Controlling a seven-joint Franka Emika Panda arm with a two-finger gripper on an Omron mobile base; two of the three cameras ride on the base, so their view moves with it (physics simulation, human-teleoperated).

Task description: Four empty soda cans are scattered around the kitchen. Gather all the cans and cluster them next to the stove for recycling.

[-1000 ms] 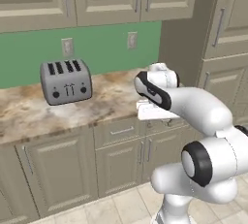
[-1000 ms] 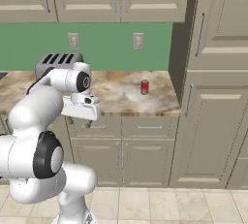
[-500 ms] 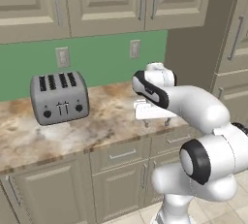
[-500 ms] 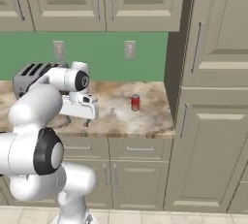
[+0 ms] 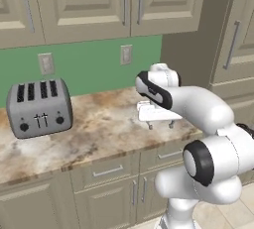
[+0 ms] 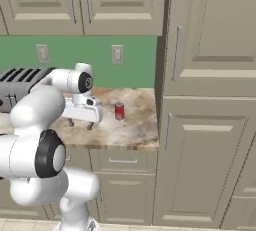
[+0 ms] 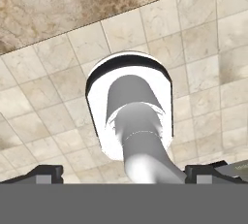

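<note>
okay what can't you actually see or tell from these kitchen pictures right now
- Can: in the left base view the arm stands in front of it.
- Toaster: right base view, partly behind the arm and cut off by the left edge.
- Can markings: too small to read.
- Stove and other cans: beyond the frames.

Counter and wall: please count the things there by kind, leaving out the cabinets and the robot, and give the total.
Red soda can: 1
Grey four-slot toaster: 1
Wall plates on the green wall, a switch and an outlet: 2
Total: 4
</note>
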